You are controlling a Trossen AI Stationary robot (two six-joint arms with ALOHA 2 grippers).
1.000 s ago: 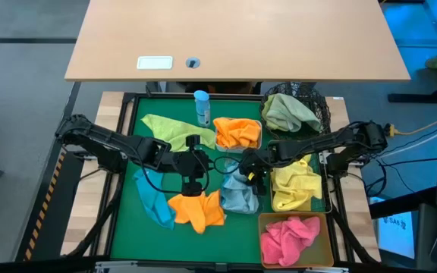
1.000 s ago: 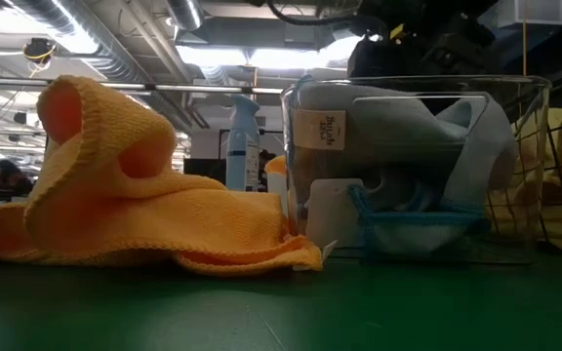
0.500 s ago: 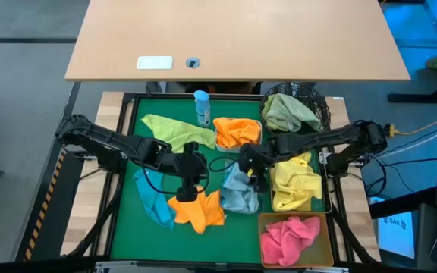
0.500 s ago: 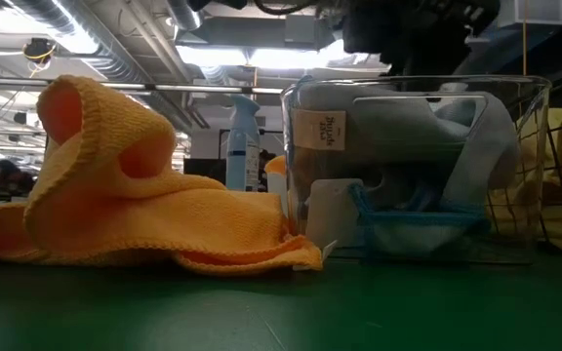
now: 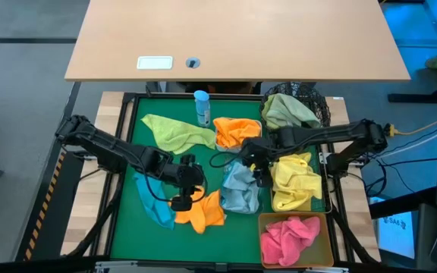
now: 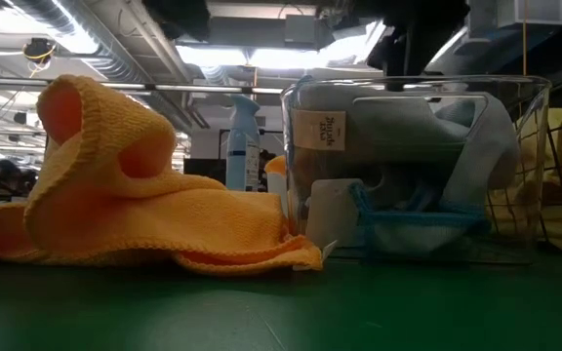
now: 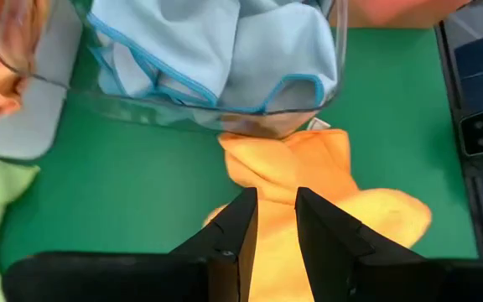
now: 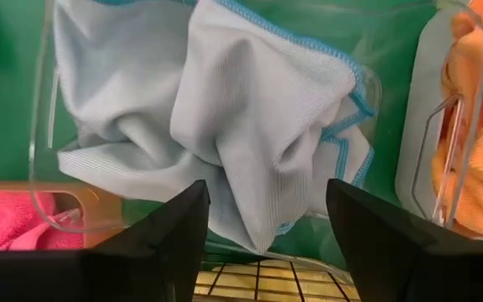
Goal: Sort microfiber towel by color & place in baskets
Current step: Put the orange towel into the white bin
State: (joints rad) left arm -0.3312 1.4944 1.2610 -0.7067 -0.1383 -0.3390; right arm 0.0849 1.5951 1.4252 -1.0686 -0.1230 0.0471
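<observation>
My left gripper (image 5: 180, 200) (image 7: 277, 220) hovers over the loose orange towel (image 5: 201, 211) (image 7: 309, 168) (image 6: 115, 205), which lies crumpled on the green mat beside the clear tub (image 5: 240, 199) (image 6: 408, 166). Its fingers are open by a narrow gap and touch nothing. My right gripper (image 5: 254, 171) (image 8: 267, 226) is partly open above the clear tub, where a grey-blue towel (image 8: 225, 109) lies bunched. A teal towel (image 5: 154, 202) and a light green towel (image 5: 176, 130) lie loose on the mat.
The white tub (image 5: 256, 141) holds orange towels and the black mesh basket (image 5: 317, 102) green ones. Yellow towels fill the wire basket (image 5: 323, 182), pink ones the amber tub (image 5: 264, 220). A blue-capped bottle (image 5: 201, 106) stands at the mat's far edge. Black cables run between the arms.
My left gripper has moved toward the table's near edge and slightly left, from beside the clear tub to over the loose orange towel. My right gripper has risen above the clear tub. No towel has moved.
</observation>
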